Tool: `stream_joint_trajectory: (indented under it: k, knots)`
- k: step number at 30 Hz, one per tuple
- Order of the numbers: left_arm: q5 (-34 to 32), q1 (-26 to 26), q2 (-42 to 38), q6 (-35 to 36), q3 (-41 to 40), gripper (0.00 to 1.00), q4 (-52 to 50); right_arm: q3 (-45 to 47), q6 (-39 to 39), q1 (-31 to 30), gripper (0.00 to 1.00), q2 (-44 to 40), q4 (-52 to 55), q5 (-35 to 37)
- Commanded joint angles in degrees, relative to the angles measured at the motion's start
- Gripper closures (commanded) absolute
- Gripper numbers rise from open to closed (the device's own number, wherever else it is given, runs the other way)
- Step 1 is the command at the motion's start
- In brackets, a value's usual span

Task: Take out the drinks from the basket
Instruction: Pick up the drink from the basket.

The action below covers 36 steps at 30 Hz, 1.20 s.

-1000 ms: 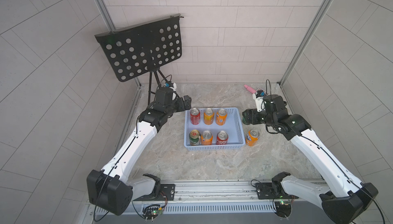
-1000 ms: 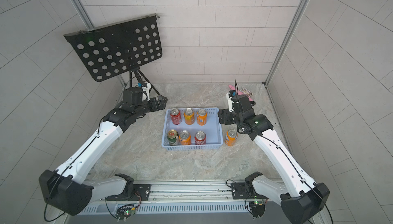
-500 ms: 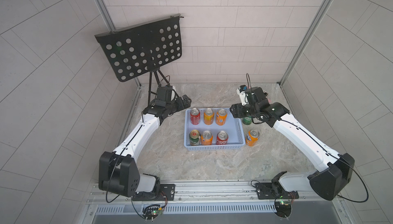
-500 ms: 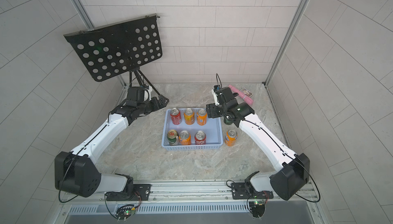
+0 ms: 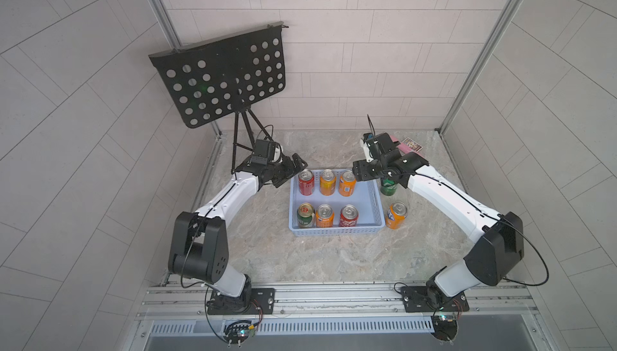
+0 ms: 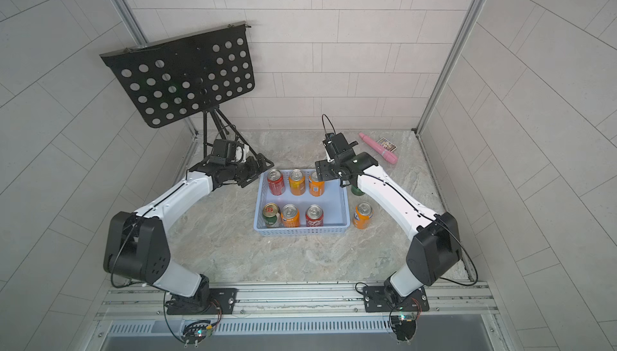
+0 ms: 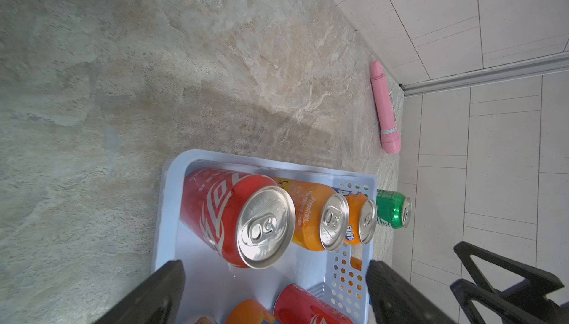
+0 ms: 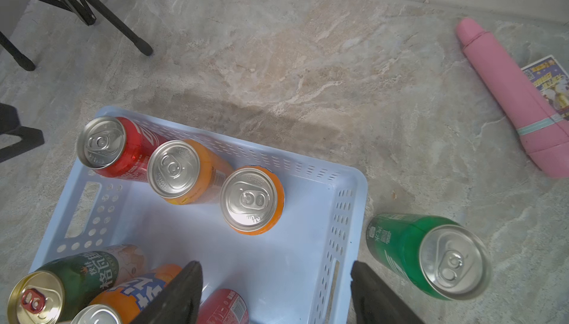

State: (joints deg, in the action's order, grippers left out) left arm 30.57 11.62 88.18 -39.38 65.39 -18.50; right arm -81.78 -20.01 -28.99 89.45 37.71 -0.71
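Both sets of jaws stand apart and empty. The right gripper [image 8: 277,294] hangs above the right end of the shallow light-blue perforated plastic basket [image 8: 348,180]. The nearest drink, an upright orange aluminium can with a silver top [image 8: 251,199], stands just beyond its fingertips, not between them. The left gripper [image 7: 274,294] faces a red aluminium can [image 7: 240,214] in the basket's far left corner, likewise just ahead of its fingers. Six cans stand inside, in two rows of three. Outside, a plain green can [image 8: 431,254] stands just beside the right wall, and a second orange can [image 5: 396,215] stands beside that wall nearer the robot. Next, each gripper must advance to straddle its can, then close and lift clear of the wall.
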Motion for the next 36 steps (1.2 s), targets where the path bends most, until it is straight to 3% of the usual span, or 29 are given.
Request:
stream_joint_trajectory:
  k: [1,5,36]
  knots:
    - [-1.0,-0.4,-2.2,5.2,2.8,0.0,-5.4,-1.3,-0.4,-1.2,0.21,1.9,1.4,1.3]
    - [-3.8,-0.4,-3.2,7.7,3.0,0.0,-8.7,-2.4,-0.6,-1.7,0.21,4.4,1.3,1.4]
    - [0.5,-1.5,-2.3,5.7,3.1,0.0,-7.1,-9.1,-2.1,-2.7,0.17,18.9,2.1,3.2]
